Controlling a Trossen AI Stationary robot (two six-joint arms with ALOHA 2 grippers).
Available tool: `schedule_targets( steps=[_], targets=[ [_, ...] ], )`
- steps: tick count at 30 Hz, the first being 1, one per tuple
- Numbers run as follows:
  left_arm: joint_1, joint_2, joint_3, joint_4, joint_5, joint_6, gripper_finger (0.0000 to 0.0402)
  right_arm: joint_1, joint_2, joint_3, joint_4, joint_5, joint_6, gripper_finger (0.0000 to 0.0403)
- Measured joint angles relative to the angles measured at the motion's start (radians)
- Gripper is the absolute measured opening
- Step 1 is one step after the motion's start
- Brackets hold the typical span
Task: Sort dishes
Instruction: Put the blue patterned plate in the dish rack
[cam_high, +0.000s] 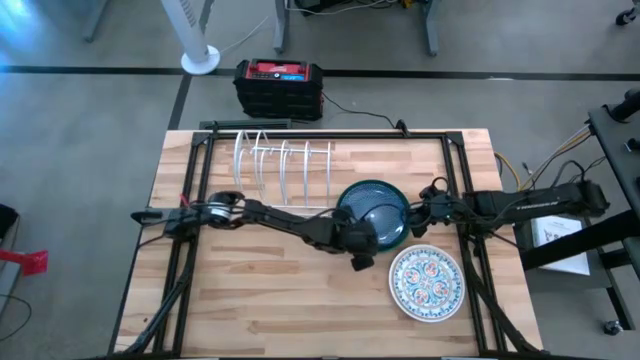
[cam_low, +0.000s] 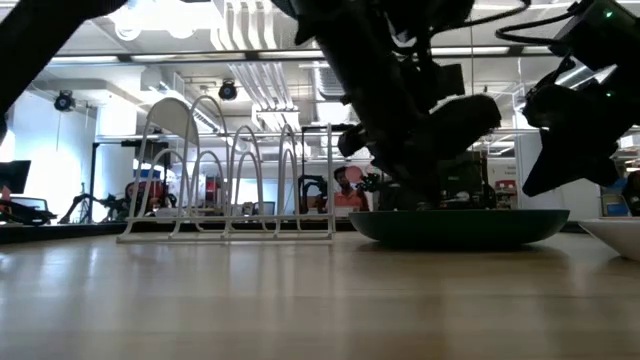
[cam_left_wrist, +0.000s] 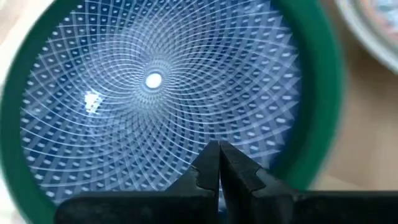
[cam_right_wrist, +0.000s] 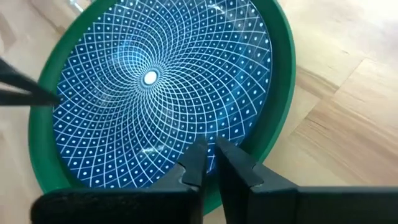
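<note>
Two plates sit on the wooden table (cam_high: 270, 290). One is a green-rimmed plate (cam_high: 373, 212) with a blue centre of fine white spiral lines, lying flat near the middle of the table, just to the right of the white wire rack (cam_high: 283, 165), which stands upright with its slots bare. The other, a white floral plate (cam_high: 425, 284), lies nearer the front on the right, just beside the first.

Both arms reach in over the green-rimmed plate from opposite sides. The left gripper (cam_left_wrist: 217, 163) has its fingers pressed together with nothing between them, its tips over the plate's blue inside, close to the rim. The right gripper (cam_right_wrist: 208, 155) stands at the opposite rim with only a narrow gap between its fingers; whether it pinches the rim I cannot tell.
</note>
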Motion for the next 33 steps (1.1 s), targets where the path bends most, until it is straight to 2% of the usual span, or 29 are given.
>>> schedule_targets(
  steps=[5, 11, 13, 18, 20, 25, 33],
  targets=[
    [0.021, 0.046, 0.079, -0.073, -0.001, 0.044, 0.0, 0.0, 0.034, 0.0, 0.024, 0.015, -0.007, 0.0062],
    [0.026, 0.033, 0.101, -0.098, -0.001, 0.035, 0.0, 0.0, 0.014, 0.014, 0.02, 0.059, -0.029, 0.0094],
    [0.026, 0.013, 0.135, -0.155, 0.005, -0.046, 0.0, 0.0, 0.007, 0.018, 0.02, 0.073, -0.035, 0.0102],
    [0.047, 0.008, 0.251, -0.488, 0.027, -0.396, 0.0, 0.0, 0.01, 0.021, 0.014, 0.097, -0.04, 0.0123],
    [0.054, 0.015, 0.27, -0.549, 0.028, -0.496, 0.0, 0.0, 0.012, 0.021, -0.02, 0.11, -0.028, 0.013],
    [0.065, 0.013, 0.301, -0.553, 0.059, -0.587, 0.0006, 0.0, 0.015, 0.021, -0.101, 0.111, 0.0, 0.0147],
    [0.071, 0.019, 0.302, -0.558, 0.074, -0.7, 0.0059, 0.0, 0.013, 0.021, -0.124, 0.11, 0.0, 0.0171]
  ],
)
